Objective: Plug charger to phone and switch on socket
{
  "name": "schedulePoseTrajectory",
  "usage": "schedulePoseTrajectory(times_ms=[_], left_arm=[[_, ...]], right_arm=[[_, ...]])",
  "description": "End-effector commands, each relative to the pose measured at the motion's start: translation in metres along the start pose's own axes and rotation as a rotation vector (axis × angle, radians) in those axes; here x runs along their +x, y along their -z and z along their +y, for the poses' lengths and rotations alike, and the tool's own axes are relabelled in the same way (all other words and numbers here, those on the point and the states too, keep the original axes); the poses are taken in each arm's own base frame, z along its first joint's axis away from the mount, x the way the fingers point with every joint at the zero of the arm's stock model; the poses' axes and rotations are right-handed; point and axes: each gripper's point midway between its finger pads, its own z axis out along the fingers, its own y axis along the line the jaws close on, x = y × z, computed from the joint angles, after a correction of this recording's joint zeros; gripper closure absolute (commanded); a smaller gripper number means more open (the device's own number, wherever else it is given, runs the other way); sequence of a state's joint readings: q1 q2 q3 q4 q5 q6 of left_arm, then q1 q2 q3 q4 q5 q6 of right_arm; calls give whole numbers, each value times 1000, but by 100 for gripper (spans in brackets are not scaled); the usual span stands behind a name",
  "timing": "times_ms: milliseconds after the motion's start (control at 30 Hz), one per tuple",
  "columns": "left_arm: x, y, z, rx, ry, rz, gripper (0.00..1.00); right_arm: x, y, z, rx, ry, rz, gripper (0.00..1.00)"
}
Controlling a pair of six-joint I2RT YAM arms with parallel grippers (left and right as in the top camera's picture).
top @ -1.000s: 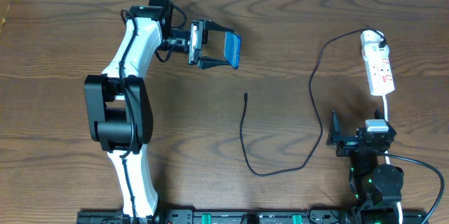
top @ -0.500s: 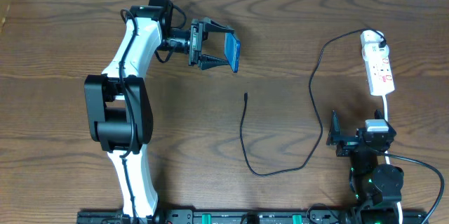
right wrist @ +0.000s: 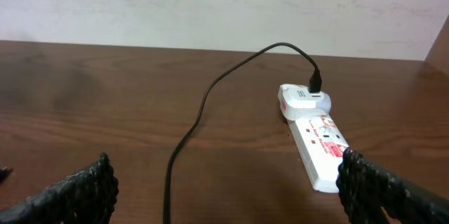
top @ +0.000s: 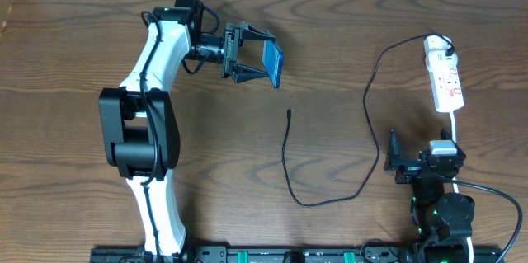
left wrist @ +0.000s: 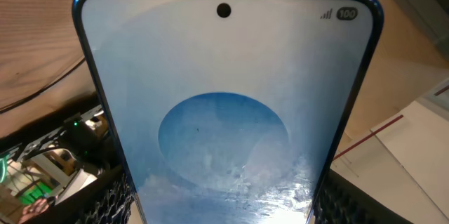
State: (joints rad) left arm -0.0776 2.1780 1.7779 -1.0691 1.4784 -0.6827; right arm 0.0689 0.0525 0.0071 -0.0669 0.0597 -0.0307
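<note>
My left gripper [top: 252,62] is shut on the phone [top: 273,63] and holds it up, tilted, at the back middle of the table. In the left wrist view the phone's blue screen [left wrist: 224,104] fills the frame between my fingers [left wrist: 112,199]. The charger cable [top: 286,164] lies on the table with its connector tip [top: 289,113] free at mid-table. Its plug [top: 446,47] sits in the white socket strip [top: 448,80] at the right. My right gripper [top: 390,152] is open and empty, short of the strip. The strip [right wrist: 319,150] and cable [right wrist: 200,112] show in the right wrist view.
The strip's white cord [top: 454,127] runs toward the front, past my right arm base [top: 441,213]. The cable loops between the two arms. A pale wall [right wrist: 210,6] stands behind the table's far edge.
My left gripper has turned slightly, tilting the phone a little more. The right arm, cable and strip have not moved.
</note>
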Motion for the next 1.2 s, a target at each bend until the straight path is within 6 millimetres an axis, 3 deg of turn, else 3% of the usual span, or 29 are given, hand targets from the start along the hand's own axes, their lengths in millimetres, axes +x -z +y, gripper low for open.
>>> schedulePoseTrajectory(times_ms=[0, 400, 500, 733, 967, 1067, 1167], left_arm=[[20, 5, -16, 31, -60, 13, 93], [20, 5, -16, 31, -60, 13, 93], [20, 5, -16, 31, -59, 14, 93], [20, 5, -16, 31, -59, 14, 93], [20, 5, -16, 31, -60, 14, 93], [20, 5, -16, 30, -60, 13, 93], [20, 5, -16, 30, -59, 13, 93]], right_arm=[[1, 0, 1, -1, 9, 4, 1], [1, 0, 1, -3, 9, 3, 1], [-6, 0, -7, 45, 26, -25, 1], [-39, 3, 8, -46, 10, -151, 1], [-62, 13, 7, -50, -11, -102, 1], [-88, 20, 9, -75, -8, -50, 1], [-110, 22, 26, -178, -8, -1, 1]])
